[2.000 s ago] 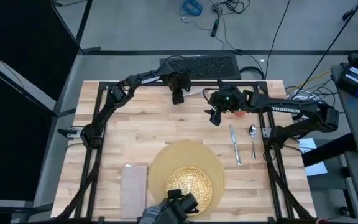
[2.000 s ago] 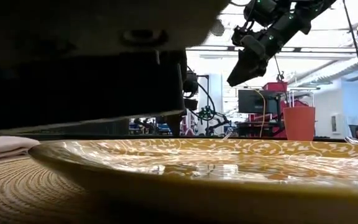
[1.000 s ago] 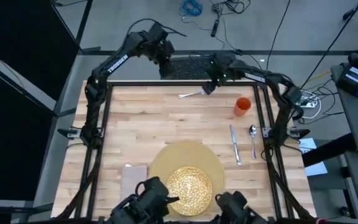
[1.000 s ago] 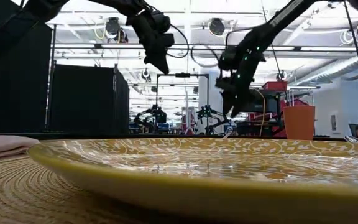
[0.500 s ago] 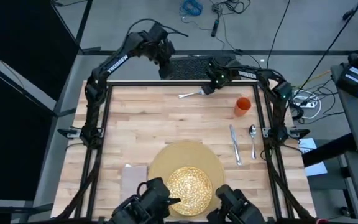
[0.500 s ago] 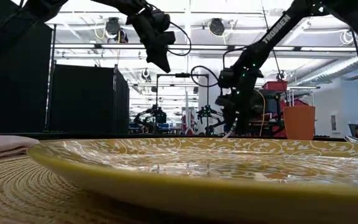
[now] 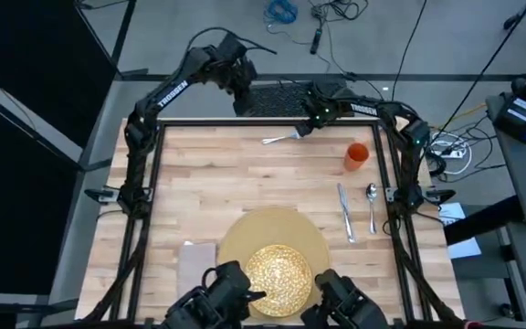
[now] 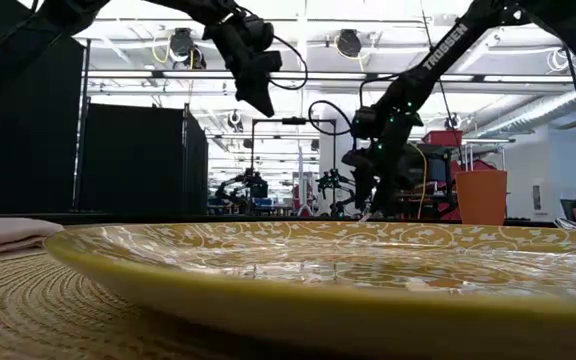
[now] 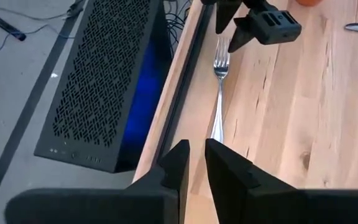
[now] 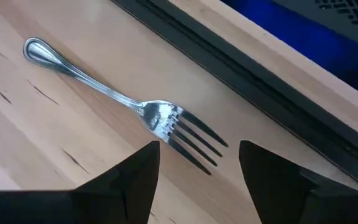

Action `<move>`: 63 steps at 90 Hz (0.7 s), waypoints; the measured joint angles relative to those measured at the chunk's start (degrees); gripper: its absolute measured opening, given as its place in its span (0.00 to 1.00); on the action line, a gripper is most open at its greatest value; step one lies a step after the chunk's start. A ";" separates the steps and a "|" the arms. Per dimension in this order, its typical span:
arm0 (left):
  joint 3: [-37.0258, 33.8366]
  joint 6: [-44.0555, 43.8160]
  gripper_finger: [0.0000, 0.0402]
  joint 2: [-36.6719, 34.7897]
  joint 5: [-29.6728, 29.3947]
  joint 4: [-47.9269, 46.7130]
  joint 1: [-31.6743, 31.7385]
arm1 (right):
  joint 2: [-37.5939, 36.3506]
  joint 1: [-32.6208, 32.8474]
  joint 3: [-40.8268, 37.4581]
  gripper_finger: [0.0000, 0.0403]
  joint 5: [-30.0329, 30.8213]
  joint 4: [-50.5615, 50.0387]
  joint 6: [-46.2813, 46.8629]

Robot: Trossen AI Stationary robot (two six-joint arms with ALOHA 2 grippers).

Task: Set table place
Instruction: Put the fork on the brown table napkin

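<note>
Two arms reach to the far edge of the worktop (image 7: pixel 199 192), both near the fork (image 7: pixel 281 139), which lies flat on the wood just inside the black frame rail. Taking the fork as the landmark: the right end effector (image 7: pixel 308 127) hangs directly over its tine end, fingers (image 10: pixel 135 177) spread wide apart with the tines showing between them, not touching the metal. The left end effector (image 7: pixel 242 99) sits beyond the fork, past the worktop's far edge and above the black perforated computer case (image 9: pixel 104 81); its fingers (image 9: pixel 178 165) are nearly closed with only a thin gap, gripping nothing.

On the right-arm side of the fork stands the orange cup (image 7: pixel 357 155), upright. Nearer the front edge than the cup lie the knife (image 7: pixel 345 212) and the spoon (image 7: pixel 372 206), side by side but apart. Well away from the fork, towards the front edge, the round tan placemat (image 7: pixel 245 238) carries the yellow speckled plate (image 7: pixel 277 271) on its front half. The beige napkin (image 7: pixel 196 271) lies just beside the placemat on the left-arm side.
</note>
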 joint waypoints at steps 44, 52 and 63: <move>0.00 0.82 0.10 0.00 0.00 0.11 -0.20 | 3.01 -0.09 -0.05 0.31 -1.11 1.62 -0.07; 0.00 0.82 0.10 0.00 0.00 0.11 -0.22 | 3.01 -0.09 -0.05 0.26 -1.09 2.02 -0.11; 0.00 0.82 0.10 0.00 0.00 0.11 -0.22 | 3.01 -0.09 -0.05 0.18 -0.89 2.31 -0.74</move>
